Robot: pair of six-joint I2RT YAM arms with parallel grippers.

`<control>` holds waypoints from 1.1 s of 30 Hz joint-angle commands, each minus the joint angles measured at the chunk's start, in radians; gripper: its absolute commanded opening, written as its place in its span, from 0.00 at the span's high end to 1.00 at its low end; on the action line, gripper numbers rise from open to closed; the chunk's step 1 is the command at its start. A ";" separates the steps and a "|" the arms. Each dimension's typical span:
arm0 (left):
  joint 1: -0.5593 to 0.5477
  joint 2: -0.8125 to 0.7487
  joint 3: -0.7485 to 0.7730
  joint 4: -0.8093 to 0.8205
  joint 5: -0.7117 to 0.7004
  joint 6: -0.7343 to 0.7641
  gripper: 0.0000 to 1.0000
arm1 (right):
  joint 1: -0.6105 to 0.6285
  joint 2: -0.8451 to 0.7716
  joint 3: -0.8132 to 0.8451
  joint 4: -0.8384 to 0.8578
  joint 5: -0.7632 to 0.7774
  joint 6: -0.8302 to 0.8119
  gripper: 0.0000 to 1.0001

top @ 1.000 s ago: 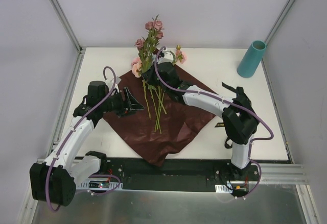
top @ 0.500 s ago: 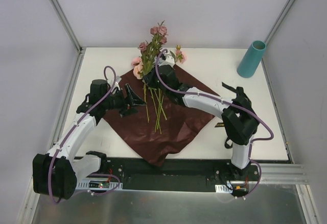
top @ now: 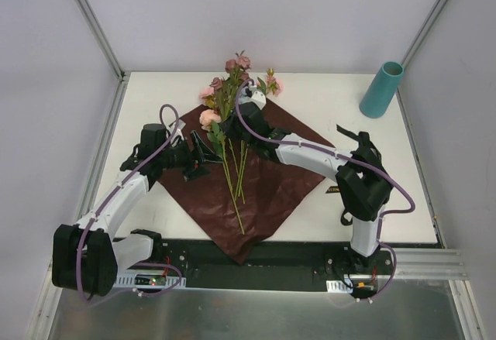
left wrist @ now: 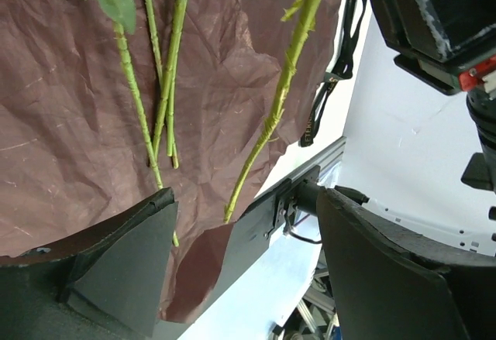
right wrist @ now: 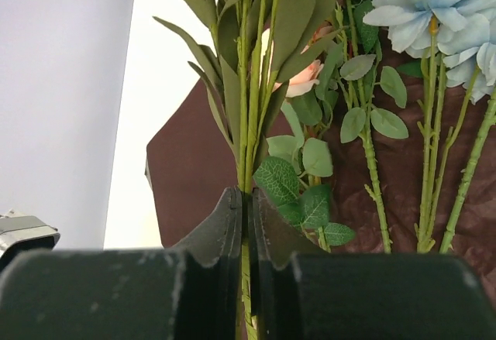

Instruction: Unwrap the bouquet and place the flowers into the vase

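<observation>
Lowering the pinched bunch toward the wrap looks to be the step in hand; the right gripper [right wrist: 248, 200] is shut hard on a few thin green stems [right wrist: 249, 115], just below their leaves, with no gap showing between its jaws. Those flowers [top: 236, 69] stand above the far corner of the maroon paper [top: 271, 193], which lies spread flat on the table [top: 325, 100]; more loose stems [top: 242, 166] lie along its middle, a pale blue bloom [right wrist: 434, 3] among them; so the bouquet is unwrapped, by my reading, and no flowers show in the vase [top: 381, 90], which stands at the far right corner, well apart from the bunch. The left gripper [left wrist: 246, 197] hangs wide open over the paper, just beside the loose stems, holding nothing.

To bring it to the vase afterwards, I would raise the bunch straight up until its ends clear the sheet; a sideways drag could snag the loose stems or pull the paper; then carry it across, turn it upright and lower the cut ends squarely into the mouth; the hold is narrow on long stems, so they may swing; slow travel helps; the free claw could pin the paper if it lifts.
</observation>
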 commanded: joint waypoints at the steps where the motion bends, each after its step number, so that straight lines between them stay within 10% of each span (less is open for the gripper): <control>1: 0.010 0.025 0.012 0.027 0.001 0.010 0.25 | 0.002 -0.061 0.016 0.000 0.030 -0.002 1.00; 20: 0.013 0.005 0.336 -0.433 -0.158 0.419 0.06 | -0.191 -0.374 -0.142 0.423 0.071 -0.669 1.00; 33: 0.013 -0.027 0.316 -0.471 -0.285 0.467 0.01 | -0.628 -0.347 -0.058 0.756 -0.108 -0.834 1.00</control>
